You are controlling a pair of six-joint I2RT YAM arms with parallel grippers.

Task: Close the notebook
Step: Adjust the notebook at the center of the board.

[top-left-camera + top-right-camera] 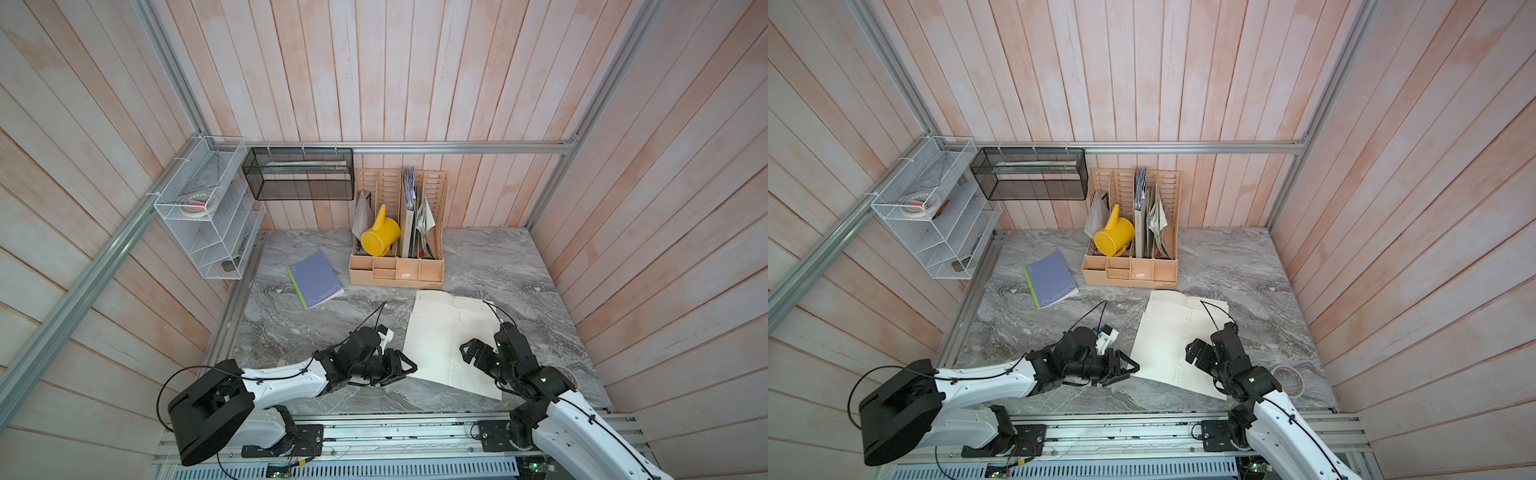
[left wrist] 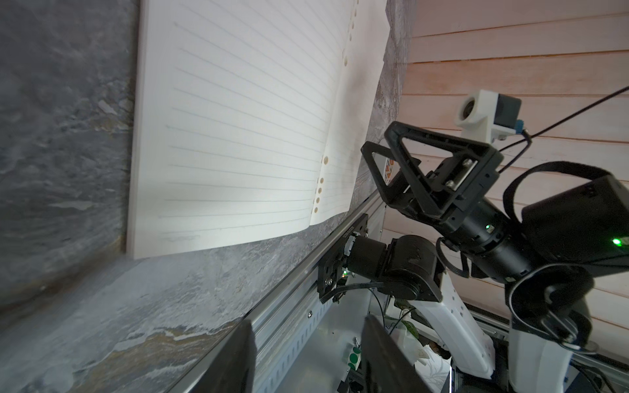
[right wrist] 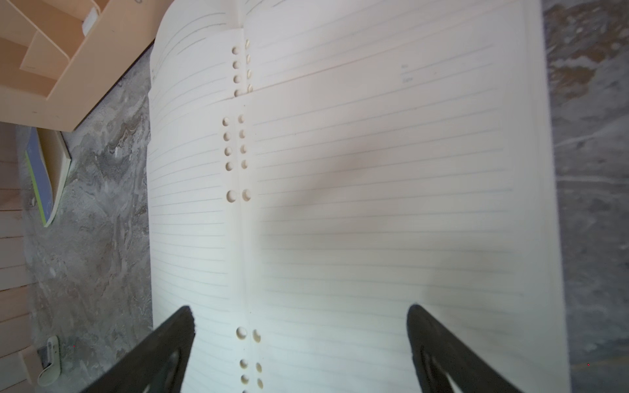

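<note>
The notebook [image 1: 436, 332] lies open and flat on the marble table, cream lined pages up, punched holes along its spine [image 3: 238, 163]. It shows in both top views [image 1: 1167, 332] and in the left wrist view [image 2: 238, 119]. My left gripper [image 1: 405, 368] hovers at the near left corner of the left page, just off the paper, open, with nothing between its fingers [image 2: 238, 347]. My right gripper [image 1: 471, 351] hovers over the near part of the pages, open wide, its fingers [image 3: 183, 326] straddling the spine without touching the paper.
A closed purple exercise book [image 1: 314, 279] lies at the left rear. A beige desk organizer [image 1: 397, 272] with a yellow watering can [image 1: 380, 235] stands behind the notebook. A white wire rack [image 1: 208, 216] and a black mesh basket [image 1: 299, 174] hang on the walls. A tape ring [image 1: 1289, 376] lies near right.
</note>
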